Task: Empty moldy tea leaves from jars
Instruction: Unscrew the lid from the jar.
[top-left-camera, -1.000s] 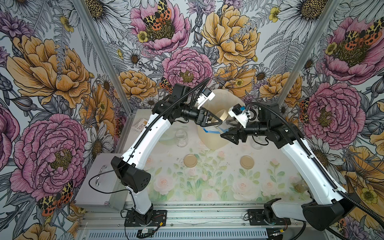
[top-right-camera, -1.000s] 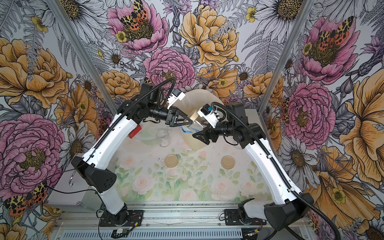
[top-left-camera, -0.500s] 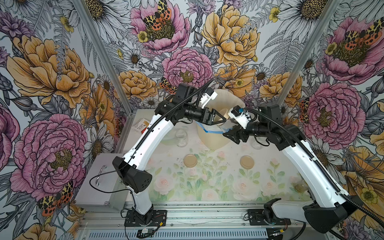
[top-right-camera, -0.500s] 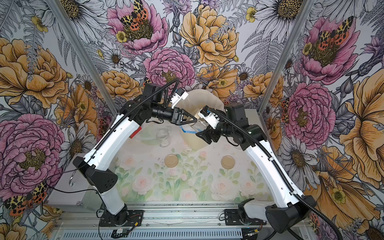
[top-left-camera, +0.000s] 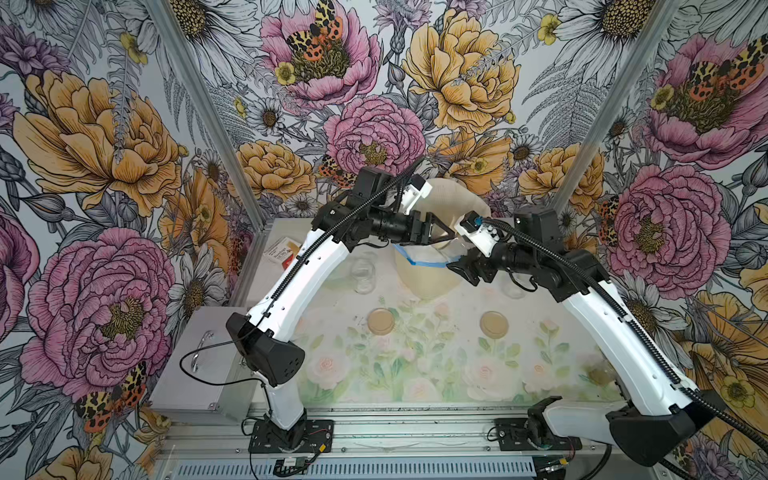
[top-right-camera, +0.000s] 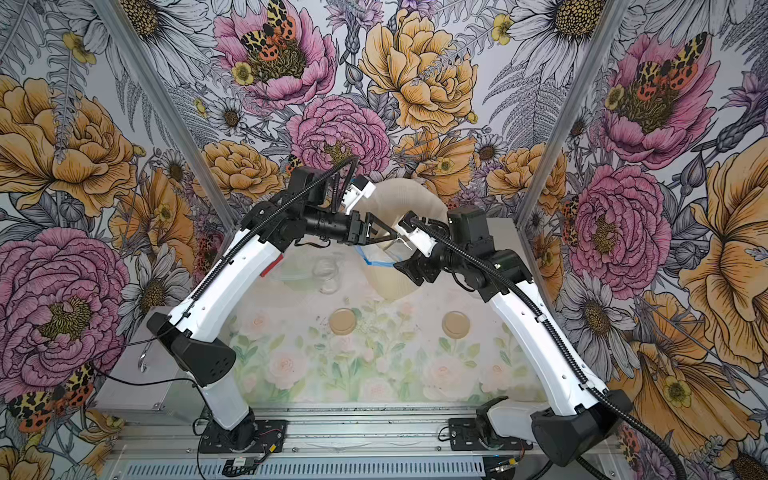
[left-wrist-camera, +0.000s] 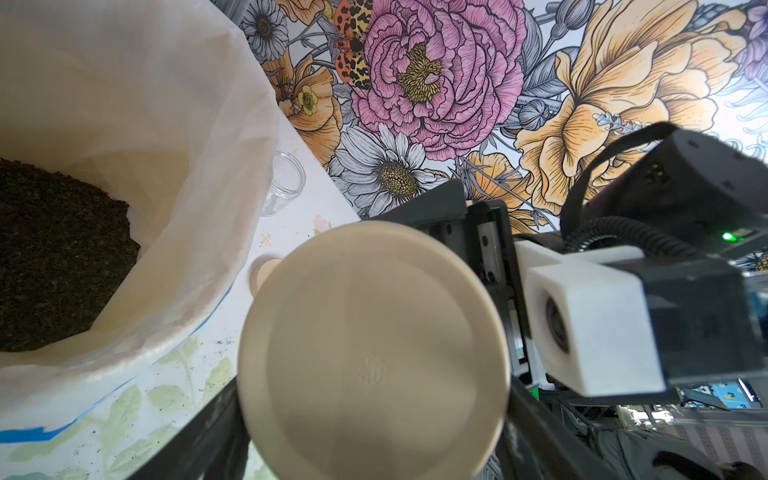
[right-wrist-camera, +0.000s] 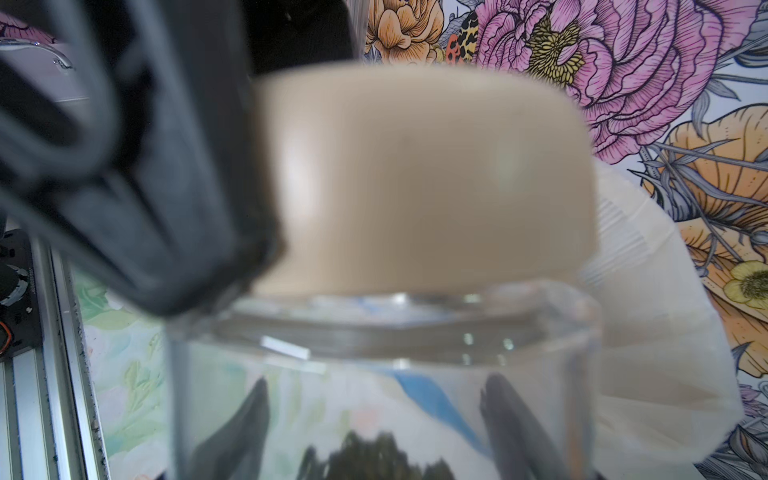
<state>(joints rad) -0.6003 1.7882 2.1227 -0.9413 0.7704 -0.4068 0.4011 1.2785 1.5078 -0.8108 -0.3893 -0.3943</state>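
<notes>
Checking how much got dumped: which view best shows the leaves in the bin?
Left wrist view: dark leaves lie heaped inside the bag. In both top views the bin is seen without its inside; the right wrist view shows only the bag's outside.

Tan lid (left-wrist-camera: 374, 353), dark brown tea leaves (left-wrist-camera: 54, 257), cream bin (top-left-camera: 428, 278), pastel floral table (top-left-camera: 415, 365)
</notes>
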